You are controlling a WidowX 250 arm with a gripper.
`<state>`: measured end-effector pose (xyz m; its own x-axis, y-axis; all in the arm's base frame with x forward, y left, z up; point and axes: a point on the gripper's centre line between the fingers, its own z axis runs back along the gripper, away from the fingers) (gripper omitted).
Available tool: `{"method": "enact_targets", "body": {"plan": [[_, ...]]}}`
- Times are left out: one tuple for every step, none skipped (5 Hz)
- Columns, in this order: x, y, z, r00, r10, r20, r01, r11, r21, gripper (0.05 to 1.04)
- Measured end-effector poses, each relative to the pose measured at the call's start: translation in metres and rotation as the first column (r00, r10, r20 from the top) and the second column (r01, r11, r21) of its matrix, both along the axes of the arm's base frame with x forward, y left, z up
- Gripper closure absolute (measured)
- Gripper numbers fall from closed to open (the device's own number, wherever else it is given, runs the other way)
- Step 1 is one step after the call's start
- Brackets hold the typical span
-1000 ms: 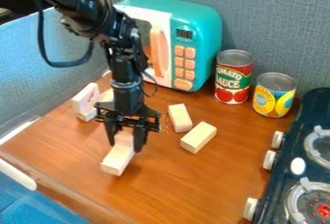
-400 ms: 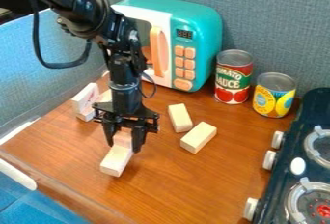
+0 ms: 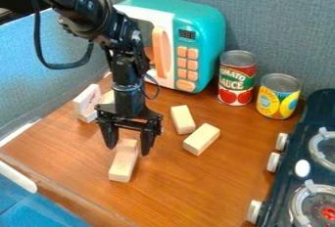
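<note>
The red can [image 3: 237, 78] reads "TOMATO SAUCE", and the microwave display [image 3: 187, 34] apparently "888".

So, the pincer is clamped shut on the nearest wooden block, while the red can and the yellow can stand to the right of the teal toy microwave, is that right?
Not quite: the camera view shows the pincer open at the nearest wooden block, its fingers spread apart. The red can and the yellow can do stand right of the teal toy microwave.

A toy kitchen: a teal toy microwave [image 3: 212, 35] left of two food cans and a toy stove [image 3: 301, 157].
</note>
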<state>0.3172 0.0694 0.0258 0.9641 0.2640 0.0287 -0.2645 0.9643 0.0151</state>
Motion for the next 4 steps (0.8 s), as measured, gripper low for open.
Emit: {"method": "enact_targets", "body": {"plan": [[0.000,-0.011,0.000,0.999,-0.035,-0.014,0.035,0.999,0.001,0.085],[-0.001,-0.030,0.028,0.998,-0.063,-0.002,0.063,0.997,0.051,0.085],[-0.005,-0.050,0.059,0.995,-0.097,0.025,0.094,0.990,0.104,0.084],[-0.014,-0.059,0.066,0.991,-0.130,-0.015,0.131,0.985,0.113,0.084]]}}
